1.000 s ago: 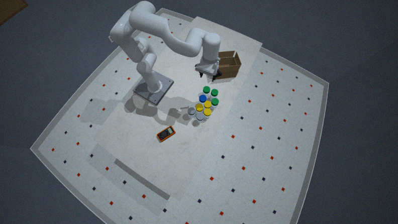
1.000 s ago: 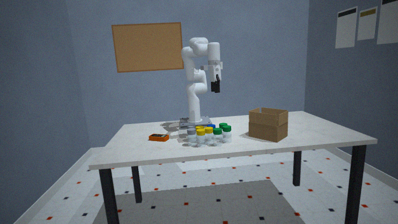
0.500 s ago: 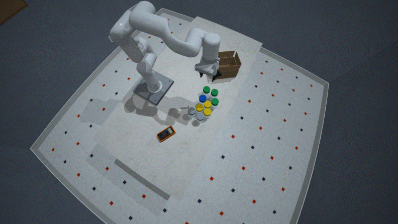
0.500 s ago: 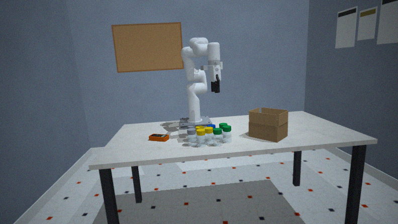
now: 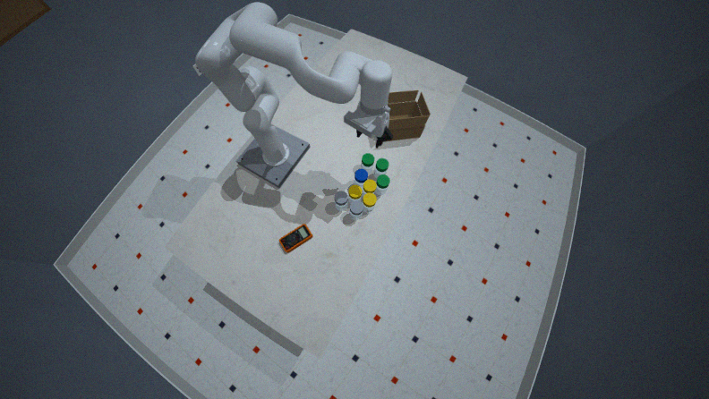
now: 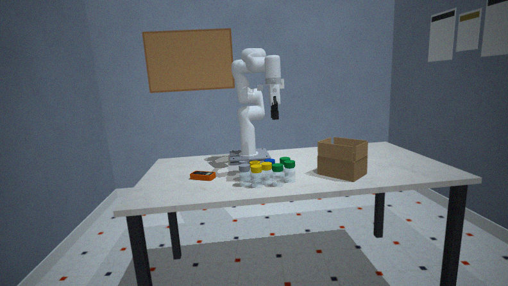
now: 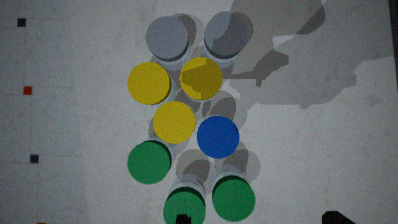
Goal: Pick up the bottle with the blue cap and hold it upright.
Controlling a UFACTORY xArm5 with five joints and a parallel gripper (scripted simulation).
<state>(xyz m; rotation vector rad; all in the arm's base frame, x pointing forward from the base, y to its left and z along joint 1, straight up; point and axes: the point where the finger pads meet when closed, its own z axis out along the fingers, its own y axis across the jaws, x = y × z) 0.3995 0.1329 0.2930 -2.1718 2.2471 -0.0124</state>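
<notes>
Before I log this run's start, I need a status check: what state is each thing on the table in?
Gripper: open, empty, high above the bottles.
Blue-cap bottle: upright, on the table, packed among the others.
Green-cap bottles: three, upright.
Yellow-cap bottles: three, upright.
Grey-cap bottles: two, upright.
Cardboard box: flaps open.
Multimeter: lying flat.
</notes>
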